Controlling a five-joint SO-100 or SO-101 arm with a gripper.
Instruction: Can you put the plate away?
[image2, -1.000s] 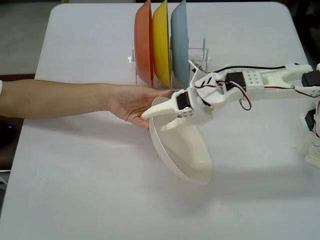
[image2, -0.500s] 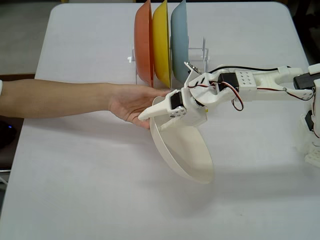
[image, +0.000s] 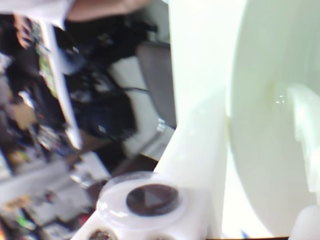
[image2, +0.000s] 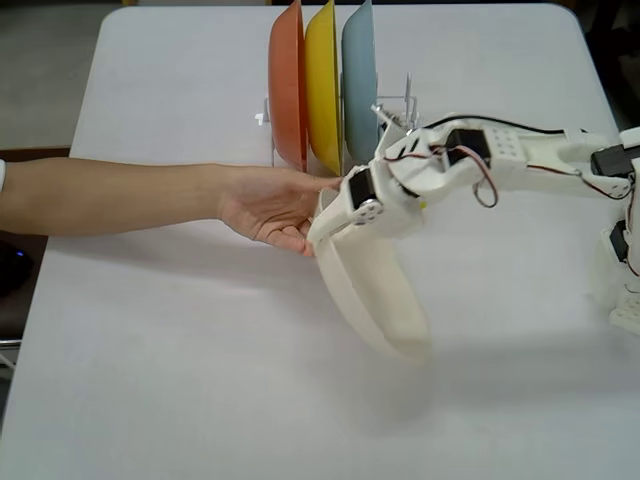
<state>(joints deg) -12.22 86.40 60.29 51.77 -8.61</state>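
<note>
Now jaws pinching plate (image2: 375, 295) rim, plate tilted, airborne.

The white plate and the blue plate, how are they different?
The white plate is cream-white; the blue plate is light blue. The white plate is held up off the table in the claw, beside a person's hand; the blue plate stands in the rack next to the yellow plate. The white plate hangs tilted; the blue plate stands upright. Both are round, shallow and look about the same size.
</note>
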